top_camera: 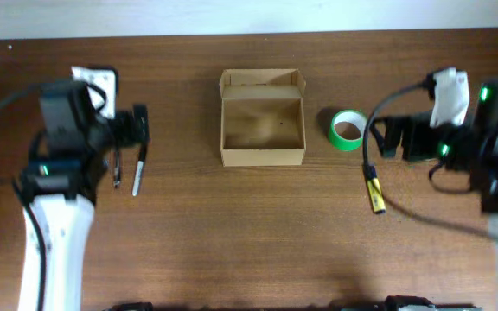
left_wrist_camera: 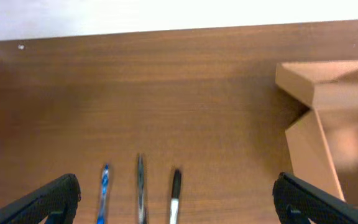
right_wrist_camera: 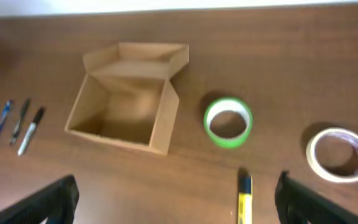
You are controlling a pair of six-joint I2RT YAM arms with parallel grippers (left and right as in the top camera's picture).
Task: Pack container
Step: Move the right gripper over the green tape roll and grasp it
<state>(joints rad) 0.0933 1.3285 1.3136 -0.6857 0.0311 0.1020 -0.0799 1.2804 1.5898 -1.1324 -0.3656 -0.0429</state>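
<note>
The container (top_camera: 263, 157) is an open tan cardboard box at the table's middle, flap lid folded back, nothing visible inside. It also shows in the left wrist view (left_wrist_camera: 309, 155) and right wrist view (right_wrist_camera: 165, 121). My left gripper (top_camera: 137, 125) (left_wrist_camera: 176, 190) is open and empty, left of the box, above a blue pen (left_wrist_camera: 104, 193), a dark pen (left_wrist_camera: 140, 186) and a black-and-white marker (left_wrist_camera: 175, 199). My right gripper (top_camera: 387, 134) (right_wrist_camera: 178, 186) is open and empty, right of a green tape roll (top_camera: 347, 130) (right_wrist_camera: 228, 122). A yellow marker (top_camera: 375, 192) (right_wrist_camera: 245, 199) lies below it.
A whitish tape roll (right_wrist_camera: 339, 154) lies right of the green one; in the overhead view the right arm covers it. The table's far edge meets a white wall.
</note>
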